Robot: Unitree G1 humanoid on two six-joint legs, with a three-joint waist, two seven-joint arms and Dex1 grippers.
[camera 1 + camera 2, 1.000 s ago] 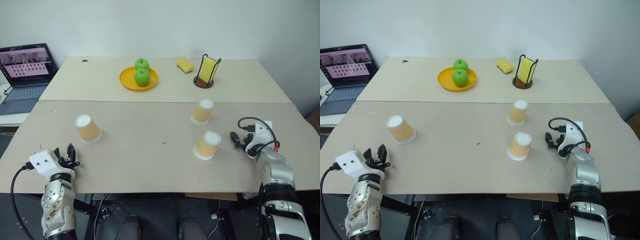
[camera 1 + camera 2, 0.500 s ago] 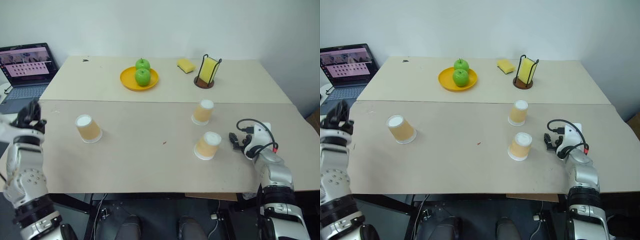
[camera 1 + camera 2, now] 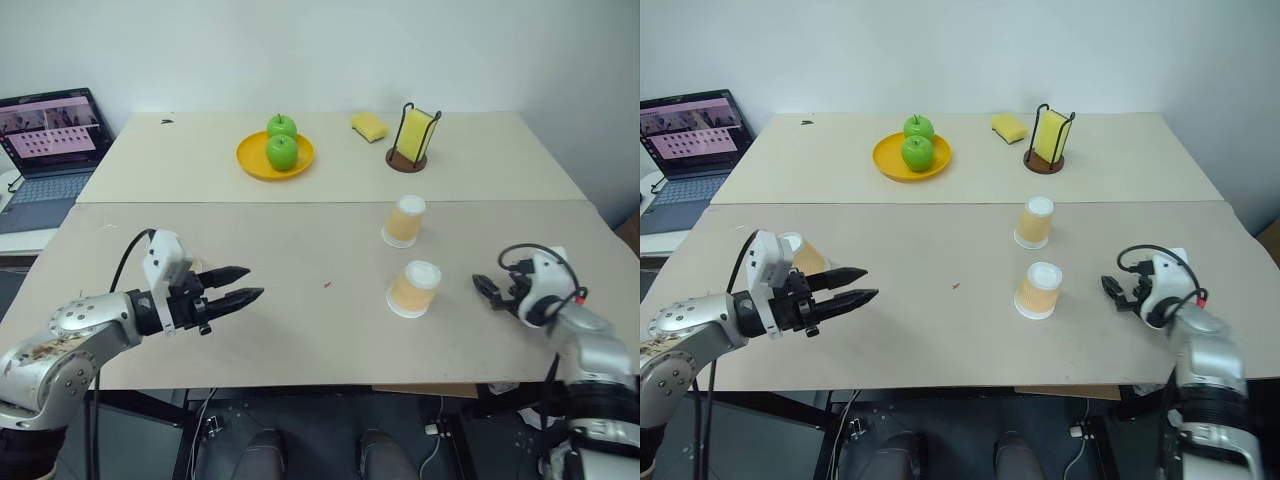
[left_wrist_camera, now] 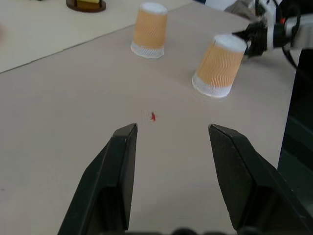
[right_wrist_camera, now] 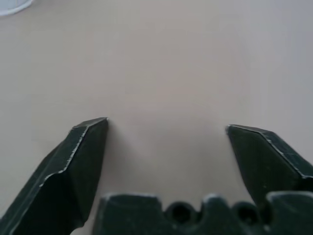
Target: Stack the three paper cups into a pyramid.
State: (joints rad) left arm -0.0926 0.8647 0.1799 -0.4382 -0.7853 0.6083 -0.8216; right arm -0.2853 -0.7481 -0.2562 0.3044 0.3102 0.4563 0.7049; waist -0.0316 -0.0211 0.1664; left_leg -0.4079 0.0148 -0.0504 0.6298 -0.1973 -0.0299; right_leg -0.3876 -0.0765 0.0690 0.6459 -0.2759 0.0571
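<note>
Over the table [image 3: 300, 330], we are holding our left gripper [image 3: 248, 283] with jaws apart and empty, right gripper [image 5: 166, 128] wide, three paper cups [image 3: 414, 289] unstacked.

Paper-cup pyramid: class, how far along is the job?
Done: nothing; the three cups stand apart, upside down: far cup, near cup, left cup. In hand: nothing; left claw and right claw are open and empty. Left: set two cups side by side, place the third on top.

Two cups [image 3: 404, 220] [image 3: 414, 289] right on table [image 3: 300, 330], third [image 3: 805, 256] far left.
</note>
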